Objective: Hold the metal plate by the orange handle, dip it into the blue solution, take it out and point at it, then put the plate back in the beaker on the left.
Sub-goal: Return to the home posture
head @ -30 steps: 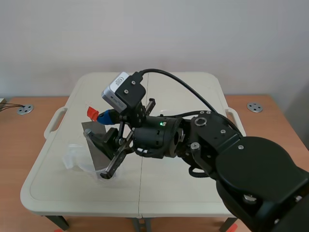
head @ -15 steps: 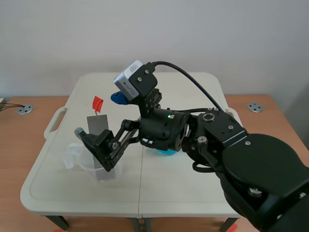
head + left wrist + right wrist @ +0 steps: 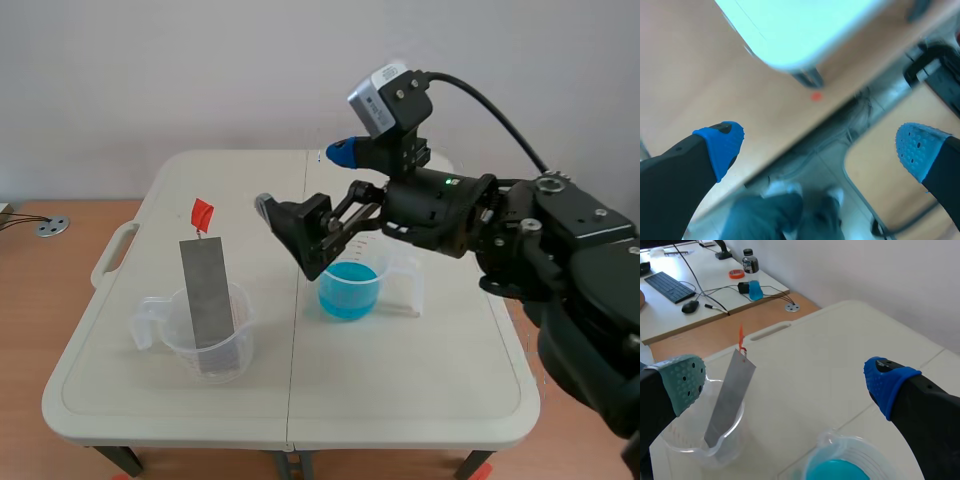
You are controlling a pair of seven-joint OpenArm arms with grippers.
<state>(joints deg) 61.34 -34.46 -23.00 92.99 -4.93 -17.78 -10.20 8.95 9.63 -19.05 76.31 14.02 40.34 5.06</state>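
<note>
The grey metal plate (image 3: 207, 295) stands leaning in the clear beaker (image 3: 150, 325) at the table's left, its orange handle (image 3: 202, 212) sticking up free. The beaker of blue solution (image 3: 350, 288) sits near the table's middle. My right gripper (image 3: 305, 180) hangs open above and just left of the blue beaker, holding nothing. In the right wrist view the right gripper (image 3: 785, 382) is spread wide, with the plate (image 3: 730, 395), its handle (image 3: 741, 337) and the clear beaker (image 3: 670, 440) ahead by the grey-green pad, and the blue beaker (image 3: 840, 470) under it. My left gripper (image 3: 817, 150) is open over the floor.
The cream folding table (image 3: 400, 380) stands between wooden desks (image 3: 40, 290). The right wrist view shows a desk beyond with a keyboard (image 3: 670, 286), a mouse (image 3: 690, 306) and cables. A table corner (image 3: 790, 40) and the floor fill the left wrist view.
My right gripper opened, let go of the plate and drew back up and to the right. The plate, held tilted before, now stands in the left beaker.
</note>
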